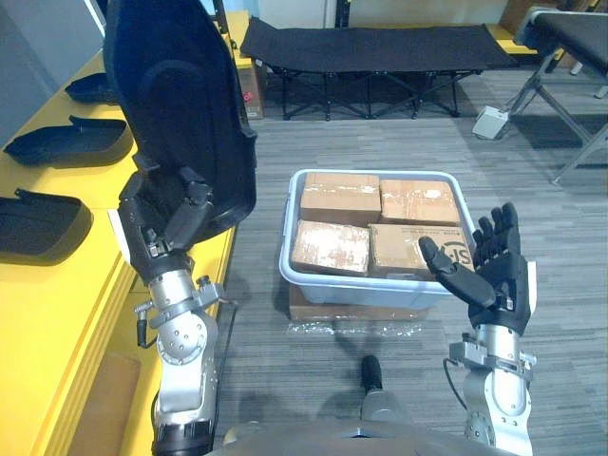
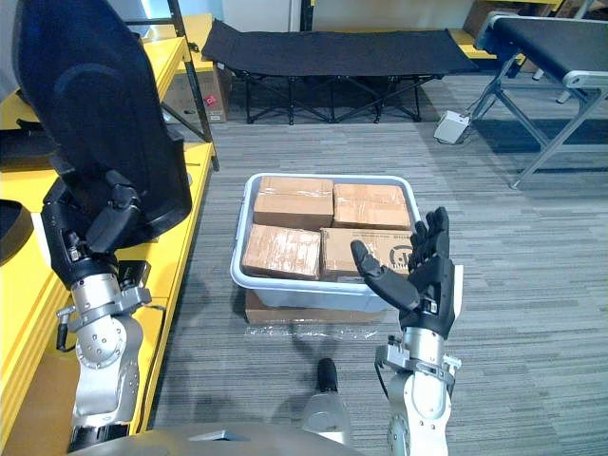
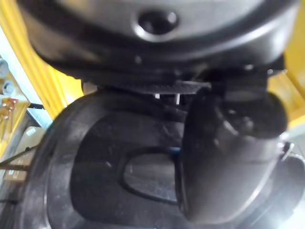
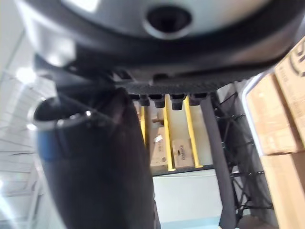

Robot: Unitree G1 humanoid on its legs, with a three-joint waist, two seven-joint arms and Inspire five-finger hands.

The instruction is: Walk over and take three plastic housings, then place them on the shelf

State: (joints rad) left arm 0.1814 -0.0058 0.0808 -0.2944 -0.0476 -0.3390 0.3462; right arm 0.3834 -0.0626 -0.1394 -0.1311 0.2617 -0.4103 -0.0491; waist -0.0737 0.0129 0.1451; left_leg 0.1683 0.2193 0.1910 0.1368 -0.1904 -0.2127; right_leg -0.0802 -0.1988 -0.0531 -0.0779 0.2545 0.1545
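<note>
At the upper left, the left hand [image 1: 166, 223] clasps a black housing [image 1: 176, 95] upright by the yellow shelf [image 1: 57, 285], where more housings [image 1: 71, 141] lie. The right hand [image 1: 503, 275], lower right, is spread and empty.

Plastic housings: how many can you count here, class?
4. One housing stands upright in the left hand; a near housing, middle housing and far housing lie on the yellow shelf. Others may be hidden behind the held one.
</note>
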